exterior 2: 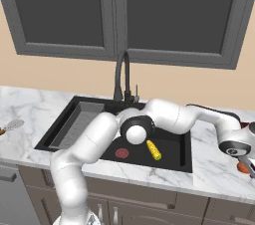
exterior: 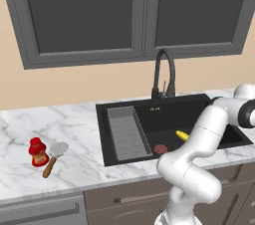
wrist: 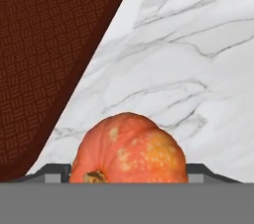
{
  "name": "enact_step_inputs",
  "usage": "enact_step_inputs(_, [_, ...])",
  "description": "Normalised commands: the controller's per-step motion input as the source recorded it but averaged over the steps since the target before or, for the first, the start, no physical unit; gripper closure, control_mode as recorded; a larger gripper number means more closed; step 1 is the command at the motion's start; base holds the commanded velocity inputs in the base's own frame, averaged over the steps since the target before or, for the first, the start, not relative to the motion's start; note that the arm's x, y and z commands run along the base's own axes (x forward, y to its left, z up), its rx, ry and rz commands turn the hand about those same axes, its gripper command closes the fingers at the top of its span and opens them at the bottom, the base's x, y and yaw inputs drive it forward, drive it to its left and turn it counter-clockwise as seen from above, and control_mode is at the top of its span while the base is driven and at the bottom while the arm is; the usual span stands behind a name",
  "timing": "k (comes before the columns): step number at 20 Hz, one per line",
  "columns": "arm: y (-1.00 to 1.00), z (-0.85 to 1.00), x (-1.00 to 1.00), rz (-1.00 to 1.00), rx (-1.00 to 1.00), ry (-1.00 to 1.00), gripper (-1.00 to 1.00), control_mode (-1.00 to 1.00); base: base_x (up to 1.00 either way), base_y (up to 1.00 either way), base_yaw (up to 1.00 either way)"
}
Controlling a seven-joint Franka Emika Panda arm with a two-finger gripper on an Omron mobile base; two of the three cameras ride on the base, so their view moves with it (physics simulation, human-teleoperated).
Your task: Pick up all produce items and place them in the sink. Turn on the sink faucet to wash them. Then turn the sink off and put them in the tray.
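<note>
Straddling the orange-red vegetable [wrist: 130, 148] on the marble bench [wrist: 198, 69], end effector [wrist: 128, 171] with one finger at each flank; grip or gap, cannot tell. Lying at ten o'clock of it in the hand view, reddish-brown tray [wrist: 44, 59]. Resting in the black sink [exterior 2: 179, 152] at three o'clock of the red drain [exterior 2: 122, 153], corn cob [exterior 2: 153, 150].

A white marble tabletop [exterior: 74, 119] with grey veining runs along a plain beige wall [exterior: 74, 82]. Above it hang two dark grey wall cabinets [exterior: 134, 10] with flat recessed door panels, meeting at a vertical seam. Under the tabletop sit brown base cabinets [exterior: 124, 199] with dark bar handles, and a grey appliance front [exterior: 40, 214] at the far left. The light is even and soft.
</note>
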Motion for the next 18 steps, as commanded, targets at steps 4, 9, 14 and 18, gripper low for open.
enact_step_inputs(4, [0.03,0.01,-0.02,0.0,-0.03,0.0,1.0,-1.0,0.0,0.0,0.0])
enact_step_inputs(9, [0.25,0.31,-0.68,0.0,-0.05,-0.12,1.0,-1.0,0.0,0.0,0.0])
enact_step_inputs(14, [0.87,0.4,-0.65,0.0,-0.12,-0.06,1.0,-1.0,0.0,0.0,0.0])
enact_step_inputs(18, [1.0,0.43,-0.19,0.01,-0.15,0.0,1.0,-1.0,0.0,0.0,0.0])
